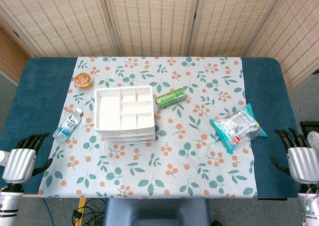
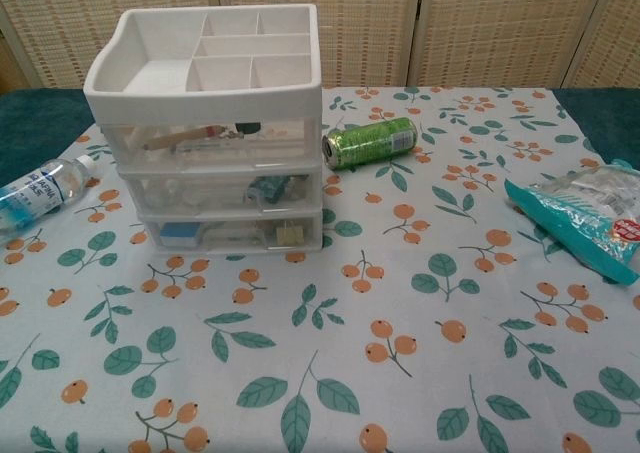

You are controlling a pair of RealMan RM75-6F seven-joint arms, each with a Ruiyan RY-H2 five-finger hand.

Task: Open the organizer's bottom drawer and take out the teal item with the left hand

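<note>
Both of my hands wait at the near table edge, nothing begun yet. At far left, my left hand point(image 1: 22, 158) holds nothing, fingers apart. Next comes the water bottle point(image 1: 68, 124), then the organizer point(image 1: 124, 115), all drawers shut; in the chest view its bottom drawer point(image 2: 232, 231) shows a teal-blue item point(image 2: 176, 232) at its left end. Beyond lie the green can point(image 1: 171, 98) and snack bag point(image 1: 237, 126). My right hand point(image 1: 299, 156) idles, empty and spread. I judge the next move: reach my left hand to the drawer front and pull.
</note>
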